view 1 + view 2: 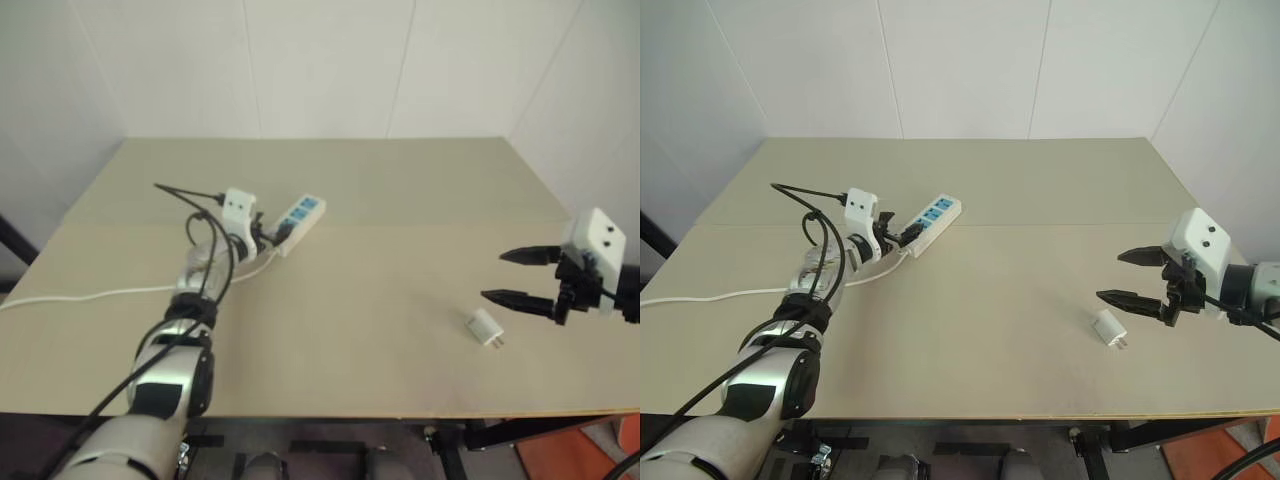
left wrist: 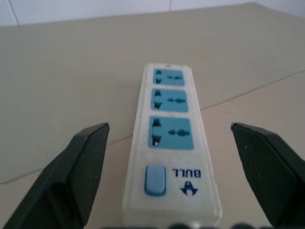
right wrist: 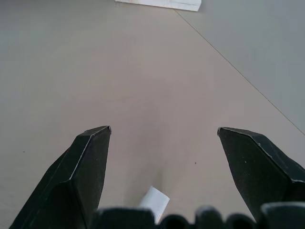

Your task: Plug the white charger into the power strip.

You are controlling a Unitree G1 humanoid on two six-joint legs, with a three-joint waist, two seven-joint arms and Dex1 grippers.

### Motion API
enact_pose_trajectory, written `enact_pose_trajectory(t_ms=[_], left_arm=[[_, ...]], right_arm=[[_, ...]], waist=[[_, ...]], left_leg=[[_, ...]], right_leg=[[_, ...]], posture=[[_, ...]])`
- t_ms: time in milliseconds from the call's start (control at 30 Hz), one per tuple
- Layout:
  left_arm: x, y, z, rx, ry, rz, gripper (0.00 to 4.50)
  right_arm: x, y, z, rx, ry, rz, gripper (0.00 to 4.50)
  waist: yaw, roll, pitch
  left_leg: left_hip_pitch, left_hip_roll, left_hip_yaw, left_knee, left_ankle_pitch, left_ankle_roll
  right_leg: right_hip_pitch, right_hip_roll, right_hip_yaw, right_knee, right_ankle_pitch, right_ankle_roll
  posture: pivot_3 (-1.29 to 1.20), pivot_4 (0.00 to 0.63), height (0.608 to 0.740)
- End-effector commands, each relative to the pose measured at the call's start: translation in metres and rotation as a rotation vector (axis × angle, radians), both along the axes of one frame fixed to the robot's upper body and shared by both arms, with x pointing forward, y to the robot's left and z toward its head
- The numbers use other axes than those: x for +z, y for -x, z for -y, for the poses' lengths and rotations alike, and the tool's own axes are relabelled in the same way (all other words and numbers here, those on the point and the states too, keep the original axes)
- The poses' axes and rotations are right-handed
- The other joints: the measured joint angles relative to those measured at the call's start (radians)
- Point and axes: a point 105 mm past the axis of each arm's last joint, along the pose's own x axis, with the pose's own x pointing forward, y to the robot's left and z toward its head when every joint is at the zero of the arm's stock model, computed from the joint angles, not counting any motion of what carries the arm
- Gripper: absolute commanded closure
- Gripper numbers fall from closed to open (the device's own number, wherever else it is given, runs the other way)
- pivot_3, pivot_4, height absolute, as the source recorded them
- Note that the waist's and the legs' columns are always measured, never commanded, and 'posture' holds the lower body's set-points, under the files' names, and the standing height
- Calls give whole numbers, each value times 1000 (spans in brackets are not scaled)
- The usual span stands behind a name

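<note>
The power strip [image 1: 302, 216] is a white bar with three blue sockets, lying at the table's middle left. My left gripper [image 1: 265, 233] is at its near, switch end, open. In the left wrist view its black fingers [image 2: 81, 167] stand wide on either side of the power strip [image 2: 169, 143], apart from it. The white charger [image 1: 485, 327] lies on the table at the front right, prongs toward the front edge. My right gripper [image 1: 494, 276] hovers open just above and right of it, with nothing held. The right wrist view has the charger [image 3: 155, 202] low between its fingers.
The strip's thin white cord [image 1: 90, 295] trails left across the table to its left edge. Black cables loop over my left arm [image 1: 200, 215]. The tan table [image 1: 380, 190] meets white walls at the back and right. A seam line crosses the tabletop.
</note>
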Motion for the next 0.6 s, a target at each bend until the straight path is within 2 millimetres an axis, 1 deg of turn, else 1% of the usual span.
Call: enact_pose_trajectory(t_ms=[33, 333, 600], left_arm=[[6, -4, 3, 8, -24, 37, 40], [-20, -1, 8, 12, -65, -21, 40], [-25, -2, 12, 31, -53, -23, 40]], right_arm=[[14, 4, -1, -5, -18, 56, 282], [17, 5, -4, -6, -39, 69, 282], [15, 5, -8, -4, -53, 73, 282]], waist=[[0, 0, 0], [1, 0, 0], [1, 0, 0]], left_leg=[[0, 0, 0, 0, 0, 0], [0, 0, 0, 0, 0, 0], [0, 0, 0, 0, 0, 0]], right_leg=[[0, 0, 0, 0, 0, 0], [0, 0, 0, 0, 0, 0], [0, 0, 0, 0, 0, 0]], posture=[[0, 150, 740], [0, 150, 740], [0, 150, 740]])
